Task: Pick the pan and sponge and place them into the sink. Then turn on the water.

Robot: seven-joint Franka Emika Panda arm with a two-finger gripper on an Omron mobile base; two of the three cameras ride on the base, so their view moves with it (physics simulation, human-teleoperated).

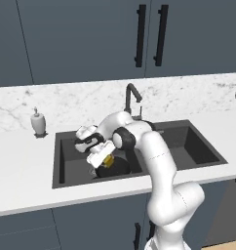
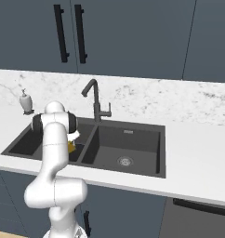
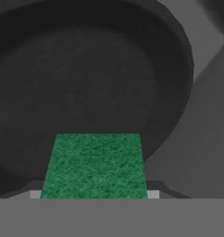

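The green and yellow sponge (image 3: 95,164) sits between the jaws of my gripper (image 1: 103,160), which is shut on it; its yellow side shows under the hand (image 1: 108,159) and beside the arm (image 2: 71,147). Directly below it lies the black pan (image 3: 86,78), resting in the left basin of the dark grey sink (image 1: 198,146). The pan's rim (image 1: 116,169) shows under my hand; its handle is hidden. My arm bends down from the front counter edge into that basin. The gooseneck faucet (image 1: 131,95) stands behind the divider, and no water is flowing from it.
A white soap dispenser (image 1: 38,122) stands on the counter left of the sink. The right basin (image 2: 128,155) holds a silver drain. Dark cabinets with black handles (image 1: 139,34) hang above the marble backsplash.
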